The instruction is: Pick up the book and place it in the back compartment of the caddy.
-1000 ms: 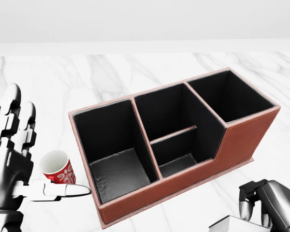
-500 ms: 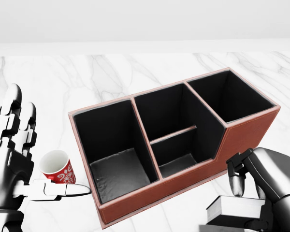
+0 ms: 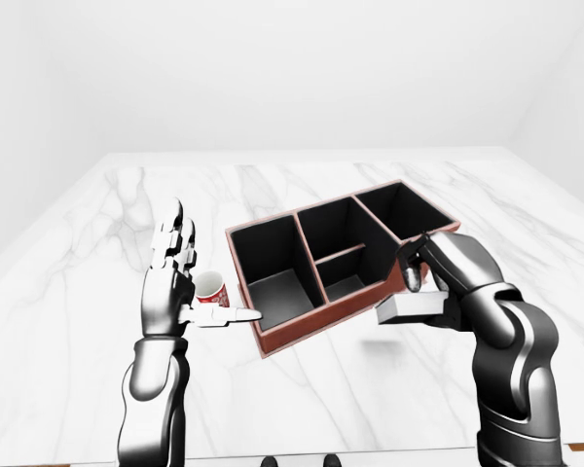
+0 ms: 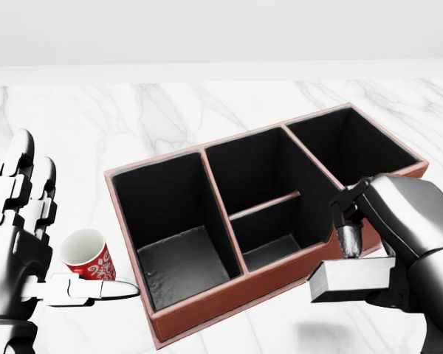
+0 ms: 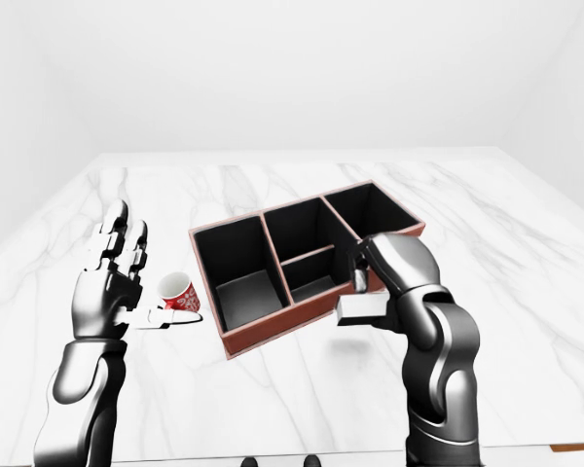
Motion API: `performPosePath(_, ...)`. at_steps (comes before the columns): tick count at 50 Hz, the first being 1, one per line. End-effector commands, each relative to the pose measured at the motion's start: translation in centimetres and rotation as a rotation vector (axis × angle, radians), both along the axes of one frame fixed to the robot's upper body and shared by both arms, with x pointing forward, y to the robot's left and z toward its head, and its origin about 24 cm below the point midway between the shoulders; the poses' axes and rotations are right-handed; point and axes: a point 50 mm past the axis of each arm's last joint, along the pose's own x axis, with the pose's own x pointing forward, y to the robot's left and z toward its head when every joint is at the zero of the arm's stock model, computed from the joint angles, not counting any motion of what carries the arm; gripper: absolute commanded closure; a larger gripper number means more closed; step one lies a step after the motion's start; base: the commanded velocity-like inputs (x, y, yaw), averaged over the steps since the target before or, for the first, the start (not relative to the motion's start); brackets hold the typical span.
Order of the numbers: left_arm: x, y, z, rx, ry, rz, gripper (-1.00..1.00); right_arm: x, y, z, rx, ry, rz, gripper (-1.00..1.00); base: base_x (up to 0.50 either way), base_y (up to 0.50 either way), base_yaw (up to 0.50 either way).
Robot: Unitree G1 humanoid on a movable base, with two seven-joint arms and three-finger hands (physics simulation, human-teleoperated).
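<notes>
The brown caddy (image 4: 229, 299), black inside, lies slantwise across the middle of the head view, with one large compartment at its left end, a split middle section and a tall one at its upper right (image 4: 354, 147). My right hand (image 4: 358, 269) is shut on the grey book (image 4: 351, 279), fingers over the top and thumb beneath. The book hangs flat above the table, just off the caddy's lower right wall and outside every compartment. At the left, my left hand (image 4: 59, 228) is open, fingers upright and thumb pointing at the caddy.
A red cup with a white pattern (image 4: 87, 254) stands between my left hand and the caddy's left end, right above the thumb. The white marble table (image 3: 302, 399) ends near the bottom of the left-eye view. Pale walls stand behind it.
My right hand has risen from the bottom right corner of the head view, carrying the book up and left until it is close to the caddy's right wall. Left hand, cup and caddy are unmoved.
</notes>
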Motion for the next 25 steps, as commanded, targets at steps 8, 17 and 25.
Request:
performPosePath(8, 0.0, 0.0, -0.1, 0.001, 0.006, 0.000, -1.00, 1.0, 1.0, 4.1, -0.032, -0.159, 0.057, 1.00, 0.00, 0.00, 0.00)
performPosePath(17, 0.1, 0.0, -0.2, 0.002, 0.009, 0.000, -1.00, 1.2, 1.2, 4.6, -0.020, -0.173, 0.083, 1.00, 0.00, 0.00, 0.00)
performPosePath(25, 0.1, 0.0, -0.3, 0.001, 0.015, 0.000, -1.00, 1.6, 1.7, 4.6, -0.009, -0.170, 0.108, 1.00, 0.00, 0.00, 0.00)
